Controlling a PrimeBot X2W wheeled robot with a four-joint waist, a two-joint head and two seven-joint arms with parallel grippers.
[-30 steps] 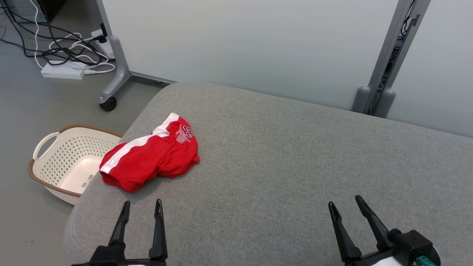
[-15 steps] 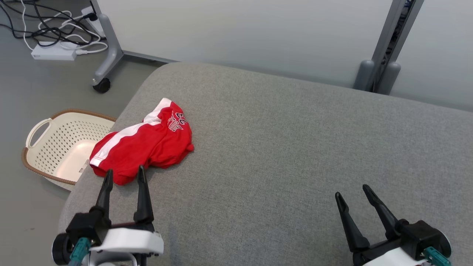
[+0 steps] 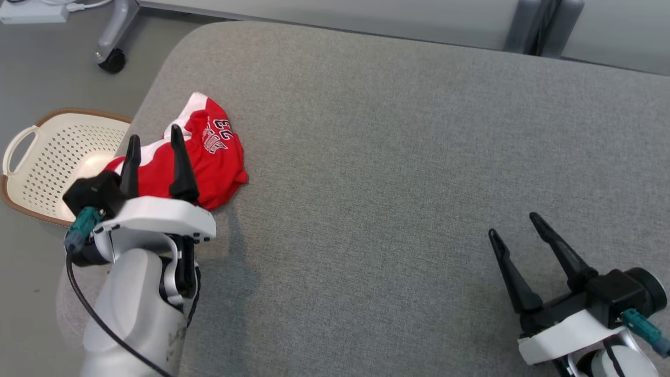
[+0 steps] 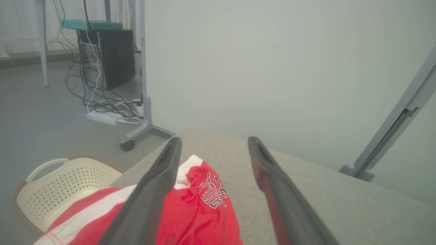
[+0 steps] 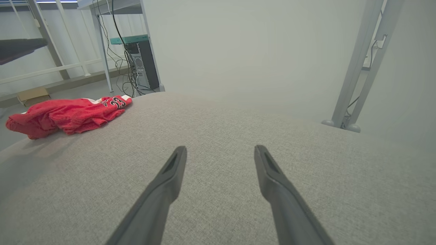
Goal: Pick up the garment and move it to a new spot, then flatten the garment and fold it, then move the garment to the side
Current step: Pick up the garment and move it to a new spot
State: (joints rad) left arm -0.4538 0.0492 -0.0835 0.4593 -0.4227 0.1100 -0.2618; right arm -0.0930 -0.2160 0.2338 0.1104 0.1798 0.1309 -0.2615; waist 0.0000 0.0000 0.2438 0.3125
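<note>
The garment (image 3: 214,157) is a crumpled red jersey with white stripes and dark lettering, lying near the left edge of the grey cushioned surface (image 3: 398,157). My left gripper (image 3: 154,133) hovers over its near part, open, with nothing between the fingers. The left wrist view looks down on the garment (image 4: 201,211) between and below the spread fingers of the left gripper (image 4: 213,143). My right gripper (image 3: 515,225) stands open over bare fabric at the lower right. In the right wrist view the garment (image 5: 68,114) lies far to the left of the right gripper (image 5: 220,149).
A cream perforated laundry basket (image 3: 36,162) with a brown rim sits on the floor left of the surface. A wheeled grey partition leg (image 3: 112,36) stands at the back left, another post (image 3: 544,26) at the back right. Cables and a computer tower (image 4: 105,58) lie beyond.
The head camera has tilted down, shifting the whole picture. My left arm has reached forward, so its gripper now stands over the garment. The right gripper has moved less, and come down a little.
</note>
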